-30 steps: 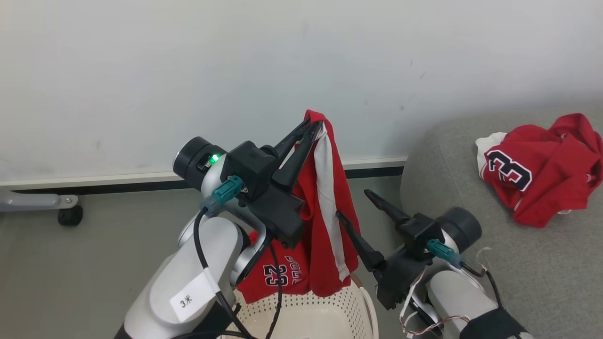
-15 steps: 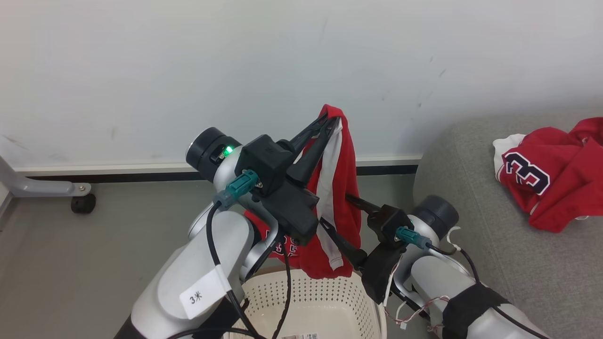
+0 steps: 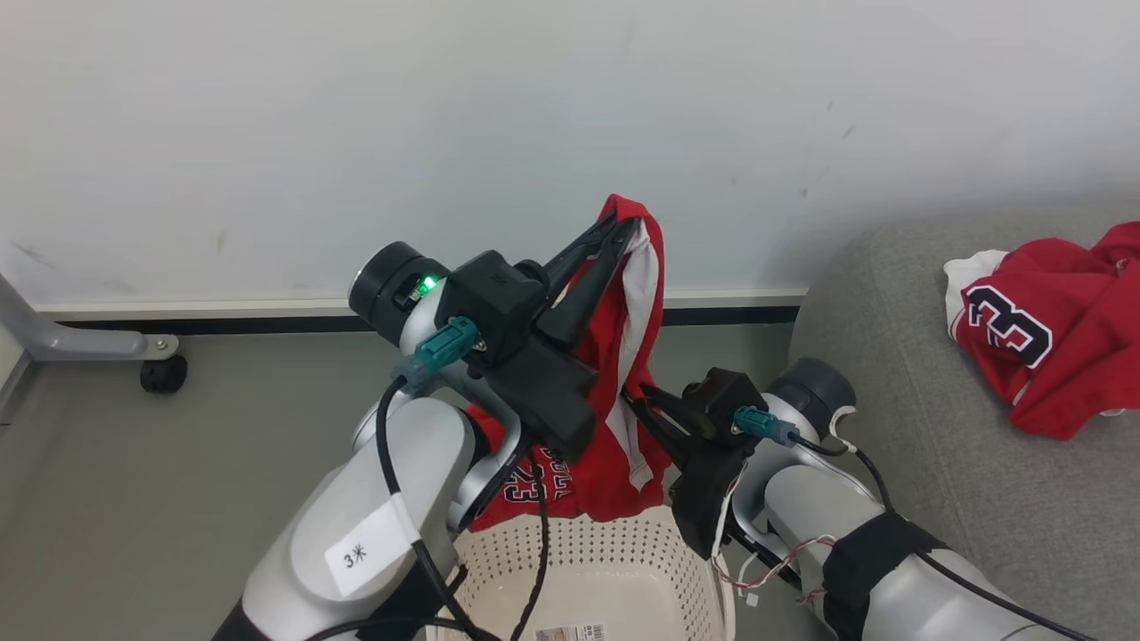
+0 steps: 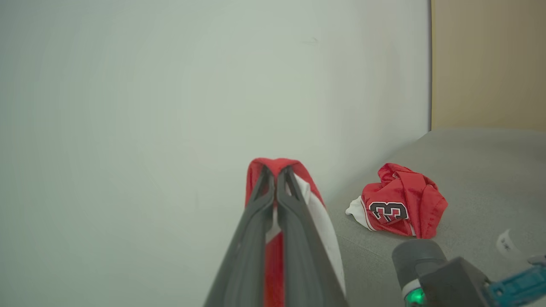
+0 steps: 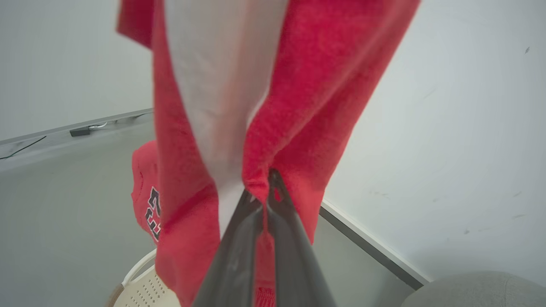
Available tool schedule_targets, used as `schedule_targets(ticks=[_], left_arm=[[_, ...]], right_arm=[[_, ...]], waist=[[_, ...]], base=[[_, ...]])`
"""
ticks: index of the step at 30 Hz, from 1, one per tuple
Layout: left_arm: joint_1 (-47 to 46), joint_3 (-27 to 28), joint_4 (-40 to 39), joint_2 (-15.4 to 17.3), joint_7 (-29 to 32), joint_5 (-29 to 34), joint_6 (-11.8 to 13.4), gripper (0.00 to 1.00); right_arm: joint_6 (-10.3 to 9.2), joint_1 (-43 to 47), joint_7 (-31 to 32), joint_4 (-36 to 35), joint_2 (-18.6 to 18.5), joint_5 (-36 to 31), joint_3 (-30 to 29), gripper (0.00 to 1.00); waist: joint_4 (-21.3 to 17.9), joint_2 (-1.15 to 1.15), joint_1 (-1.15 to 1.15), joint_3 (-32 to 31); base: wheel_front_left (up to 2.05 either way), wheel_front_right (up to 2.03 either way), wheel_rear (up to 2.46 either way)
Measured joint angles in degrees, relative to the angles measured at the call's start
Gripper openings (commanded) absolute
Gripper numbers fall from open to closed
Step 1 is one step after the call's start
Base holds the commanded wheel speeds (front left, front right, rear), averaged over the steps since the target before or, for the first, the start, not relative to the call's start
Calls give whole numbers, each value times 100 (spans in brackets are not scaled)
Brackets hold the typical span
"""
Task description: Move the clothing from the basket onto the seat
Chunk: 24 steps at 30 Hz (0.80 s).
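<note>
1. A second ago the right gripper (image 3: 634, 401) stood wide open just beside the hanging red garment (image 3: 601, 494). Now its fingers are pinched together on a fold of that cloth about halfway down. In the right wrist view, red fabric bunches at the tips.
2. The left gripper (image 3: 626, 230) is as it was, with its fingers closed tight on the garment's top edge, holding it up.
3. The garment hangs stretched between the two grippers, over the basket (image 3: 623, 561). Its lower part, with the dark number, dangles by the basket's far rim; I cannot tell whether it touches.
4. A second red jersey (image 3: 1042, 329) lies crumpled on the sofa (image 3: 917, 463), well apart to the right.
5. The wall (image 3: 356, 133) stands close behind the garment. Bare floor (image 3: 178, 463) lies open to the left, and the sofa's rounded edge is near the right forearm.
6. The left arm rises from the lower left with its fingers pointing up and right. The right arm sits lower, its fingers aimed up and left into the cloth.
</note>
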Motion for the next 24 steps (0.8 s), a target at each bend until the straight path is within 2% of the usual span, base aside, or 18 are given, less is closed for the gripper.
schedule_targets(ticks=[5,11,12,13,15,16,17,24], left_arm=[[116,141,51,115,-2,-57,16,0],[445,309,165,269,-58,-125,148,0],[500,346,181,294,-59,-143,162,10],[545,368,199,316,-62,-151,166,15],[649,407,212,354,-121,-177,211,47],[702,421,218,368,-129,-204,210,95],[760,427,229,382,-160,-240,212,100],[1222,522,314,464,-313,-357,268,100]], right_arm=[[0,-121,-4,12,7,167,71,0],[0,-222,-4,3,-40,430,42,0],[1,-253,-4,-11,-73,453,31,0],[1,-290,-4,-30,-116,477,11,0],[1,-356,-5,-67,-227,544,-45,0],[1,-387,-5,-77,-279,569,-70,0],[1,-411,-5,-90,-332,610,-99,0],[1,-436,-5,-234,-716,699,-200,0]], waist=[[-106,0,0,9],[-291,0,0,8],[-328,0,0,7],[-366,0,0,4],[-448,0,0,-2],[-491,0,0,-6],[-538,0,0,-10],[-955,0,0,-71]], base=[[0,0,0],[0,0,0],[0,0,0],[0,0,0],[0,0,0],[0,0,0],[0,0,0],[0,0,0]])
